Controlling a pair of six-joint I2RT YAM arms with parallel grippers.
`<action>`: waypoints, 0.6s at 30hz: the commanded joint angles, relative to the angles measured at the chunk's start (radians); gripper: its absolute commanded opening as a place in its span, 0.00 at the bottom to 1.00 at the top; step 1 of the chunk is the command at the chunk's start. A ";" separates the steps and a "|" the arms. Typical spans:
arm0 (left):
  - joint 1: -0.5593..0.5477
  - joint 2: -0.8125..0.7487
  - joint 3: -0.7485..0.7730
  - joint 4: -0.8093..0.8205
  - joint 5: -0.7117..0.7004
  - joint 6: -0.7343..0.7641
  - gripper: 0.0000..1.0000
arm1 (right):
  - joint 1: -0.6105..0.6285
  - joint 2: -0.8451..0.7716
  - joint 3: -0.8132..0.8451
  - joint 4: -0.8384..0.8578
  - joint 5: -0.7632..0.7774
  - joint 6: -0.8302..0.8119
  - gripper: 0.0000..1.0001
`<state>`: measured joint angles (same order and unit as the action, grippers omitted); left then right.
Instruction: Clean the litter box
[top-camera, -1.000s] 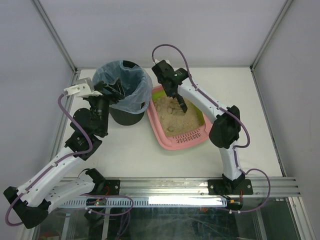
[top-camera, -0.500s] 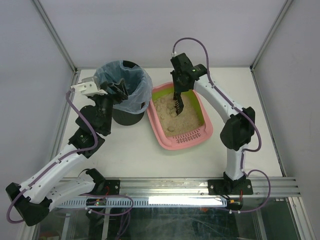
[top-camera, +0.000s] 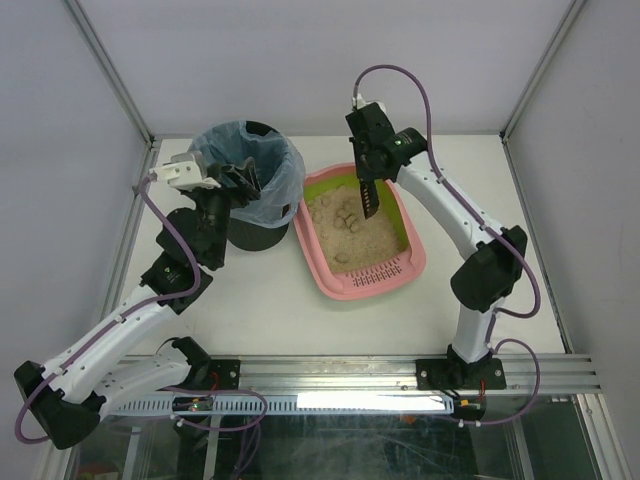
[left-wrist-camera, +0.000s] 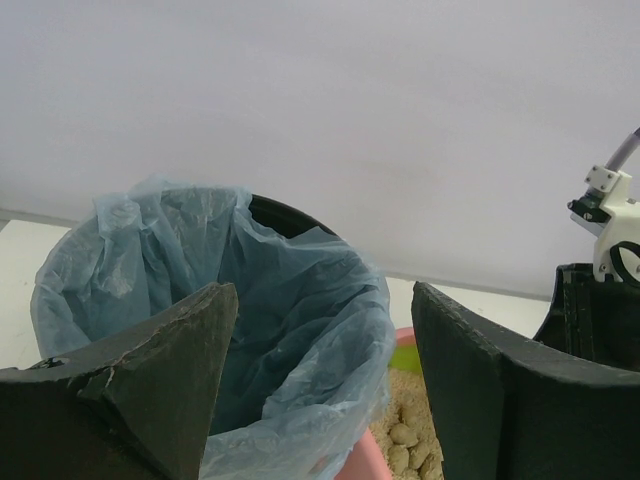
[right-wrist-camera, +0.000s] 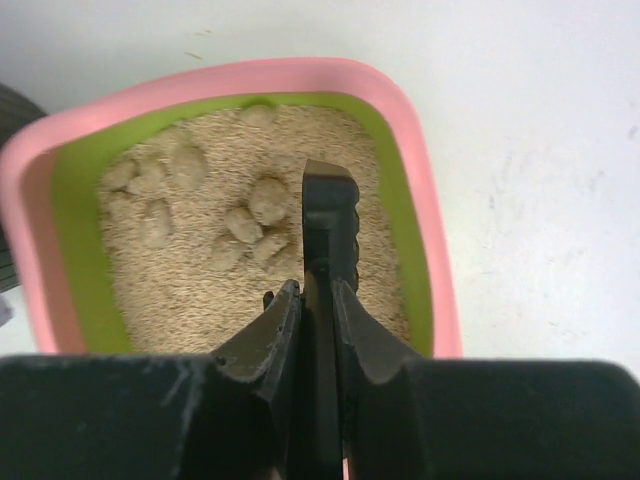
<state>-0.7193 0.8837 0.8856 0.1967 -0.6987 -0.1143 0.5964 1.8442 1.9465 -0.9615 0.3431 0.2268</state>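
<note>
White tabletop (top-camera: 300, 315), grey walls (top-camera: 300, 60), pink litter box (top-camera: 370, 284)

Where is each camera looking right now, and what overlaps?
Top external: above, behind the bases, looking down on bin and litter box; both arms show.
Left wrist: beside the bin, facing across its bag; open left pincer shows.
Right wrist: above the litter box, looking down; right pincer grips the scoop.
Both wrist views catch the litter clumps.

We see the pink litter box (top-camera: 350, 292), lime-green inside its rim, lying flat on the table (top-camera: 260, 300), slotted ledge nearest the arms' bases, its tan litter holding clumps (top-camera: 347, 215).
</note>
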 joint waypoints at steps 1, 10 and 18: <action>0.001 0.005 0.045 0.002 0.025 0.007 0.73 | 0.010 0.013 0.001 -0.028 0.154 -0.015 0.00; 0.000 0.022 0.053 -0.007 0.042 0.001 0.73 | -0.004 0.035 -0.084 0.005 0.063 0.017 0.00; 0.001 0.030 0.054 -0.012 0.052 -0.001 0.73 | -0.068 0.020 -0.144 0.051 -0.175 0.046 0.00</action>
<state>-0.7193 0.9154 0.8951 0.1642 -0.6708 -0.1146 0.5629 1.8931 1.8191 -0.9756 0.3122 0.2432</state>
